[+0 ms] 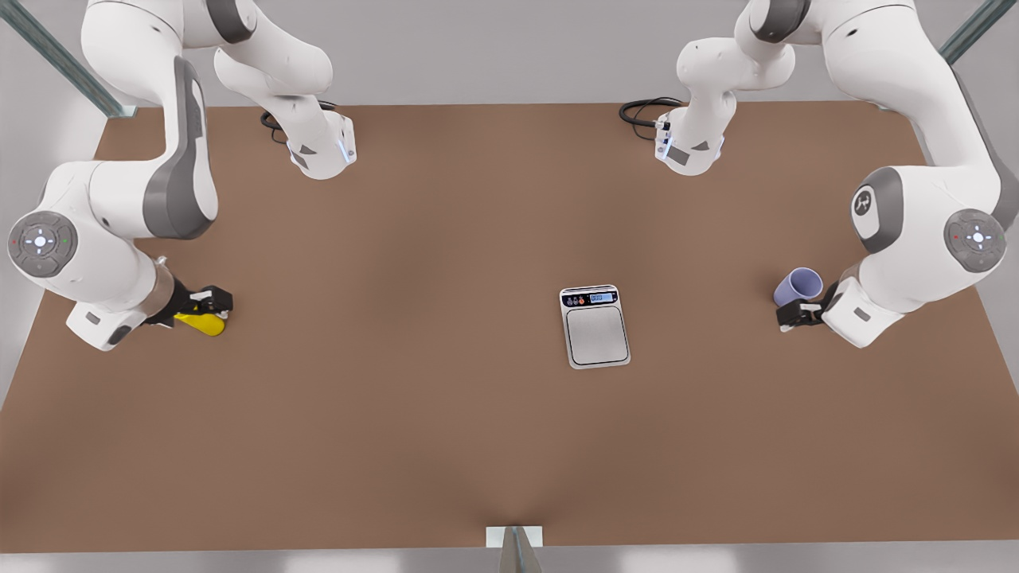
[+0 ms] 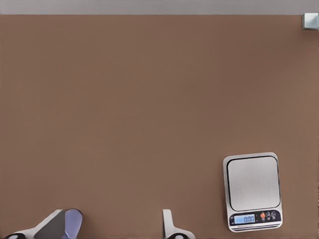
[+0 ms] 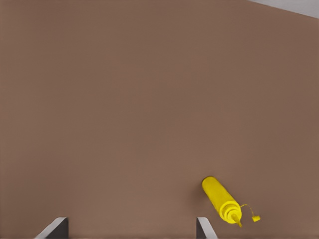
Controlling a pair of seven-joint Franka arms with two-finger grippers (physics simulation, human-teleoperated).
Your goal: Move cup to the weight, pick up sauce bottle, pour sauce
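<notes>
A little white bracket sat at the near edge of the table. Farther in was the weight, past the middle and a bit toward the front view's right edge. Its plate was bare.

Next came the sauce bottle, lying on its side close to the front view's left edge. The right gripper was just over it with its fingers spread wide, holding nothing. In the right wrist view the bottle lay beside one finger, not between the two.

A bit farther back, close to the front view's right edge, the left gripper was wide open and empty too. The cup was right by one finger.

If the right fingers closed here, I think they would miss the bottle or bump it, and the round bottle could roll away. A finger could also knock the cup over. The cup could end up half off the small plate.
</notes>
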